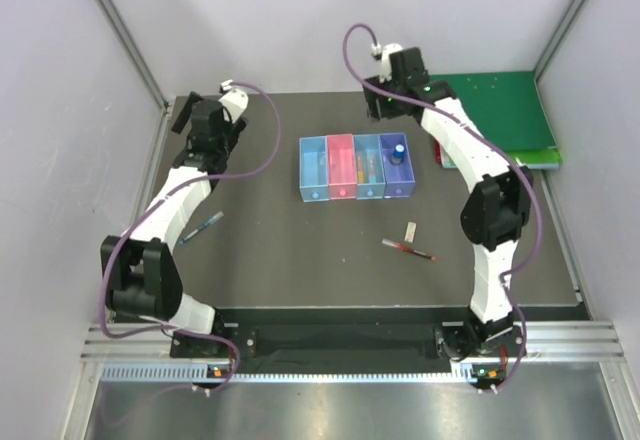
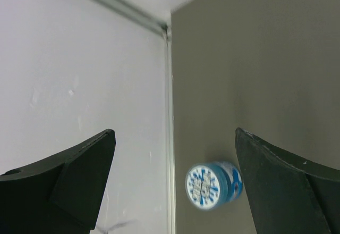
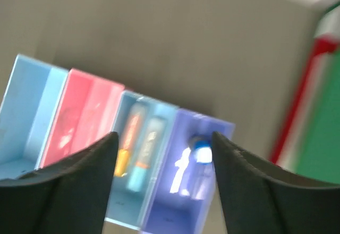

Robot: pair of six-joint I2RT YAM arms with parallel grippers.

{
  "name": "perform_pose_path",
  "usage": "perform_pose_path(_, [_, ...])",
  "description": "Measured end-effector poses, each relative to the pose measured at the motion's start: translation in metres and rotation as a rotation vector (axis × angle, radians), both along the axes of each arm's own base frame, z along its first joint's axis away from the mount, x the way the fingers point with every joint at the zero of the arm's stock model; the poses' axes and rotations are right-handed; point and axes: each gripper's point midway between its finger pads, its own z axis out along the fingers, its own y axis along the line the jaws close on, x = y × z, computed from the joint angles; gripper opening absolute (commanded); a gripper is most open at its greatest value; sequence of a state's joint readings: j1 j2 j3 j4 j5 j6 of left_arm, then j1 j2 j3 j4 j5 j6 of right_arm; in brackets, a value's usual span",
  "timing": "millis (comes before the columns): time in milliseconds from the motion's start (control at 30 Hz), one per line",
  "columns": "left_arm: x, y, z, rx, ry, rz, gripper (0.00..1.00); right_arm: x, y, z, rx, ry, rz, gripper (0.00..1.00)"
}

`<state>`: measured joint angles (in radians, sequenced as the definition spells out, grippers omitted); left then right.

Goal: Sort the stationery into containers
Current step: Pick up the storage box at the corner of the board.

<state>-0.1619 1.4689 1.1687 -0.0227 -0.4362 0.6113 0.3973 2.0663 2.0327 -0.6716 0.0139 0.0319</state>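
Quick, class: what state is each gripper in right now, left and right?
Left gripper: open, holding nothing.
Right gripper: open, holding nothing.

A large green binder (image 1: 495, 110) is lying flat at the far right corner of the dark surface (image 1: 300, 250), pale walls (image 1: 60, 110) enclosing it.

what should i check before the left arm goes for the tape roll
1. Left fingers open: ok.
2. Tape roll lined up between them: not yet, off to the right.
3. Room for a finger between roll and wall: cannot tell.
4. Right fingers open, holding nothing: ok.
5. Blue tray free for the roll: ok.
6. Red pen and eraser sorted: not ok, loose on the table.
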Motion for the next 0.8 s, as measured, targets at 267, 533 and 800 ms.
perform_pose_path(267, [-0.014,0.033,-0.055,-0.094,0.231,0.086,0.99,0.024,-0.066,0.090,-0.152,-0.272,-0.067,0.99])
perform_pose_path(533, [-0.027,0.096,-0.094,-0.303,0.399,0.227,0.99,0.015,-0.090,0.090,-0.257,-0.308,-0.056,1.00])
perform_pose_path(800, [-0.043,0.096,-0.147,-0.445,0.631,0.180,0.99,0.014,-0.092,0.081,-0.285,-0.301,-0.043,1.00])
